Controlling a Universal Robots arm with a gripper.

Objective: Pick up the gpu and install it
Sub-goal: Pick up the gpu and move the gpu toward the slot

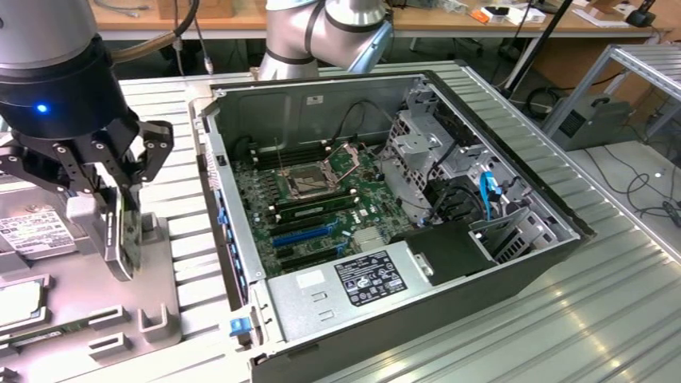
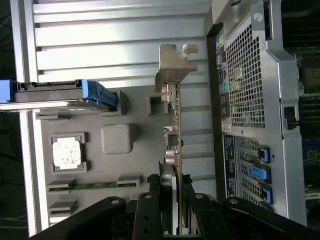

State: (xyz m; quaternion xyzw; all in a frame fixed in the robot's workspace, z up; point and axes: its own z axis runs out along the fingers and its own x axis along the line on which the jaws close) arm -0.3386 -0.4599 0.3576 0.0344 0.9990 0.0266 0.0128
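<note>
Ribbed metal table (image 1: 596, 319), grey moulded tray (image 1: 107, 307). Thin flat gpu (image 2: 175, 115), silver bracket (image 2: 175, 65), is clamped edge-on by jaws of black gripper (image 2: 171, 182), beside perforated steel case (image 2: 245, 85).

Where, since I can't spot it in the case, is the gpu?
Clamped edge-on in the end effector at the exterior view's left, the gpu hangs over the grey tray, beside the computer case.

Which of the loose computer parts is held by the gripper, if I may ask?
The gpu, upright on edge in the gripper; the hard drive stands on edge in the tray and the processor lies flat.
</note>
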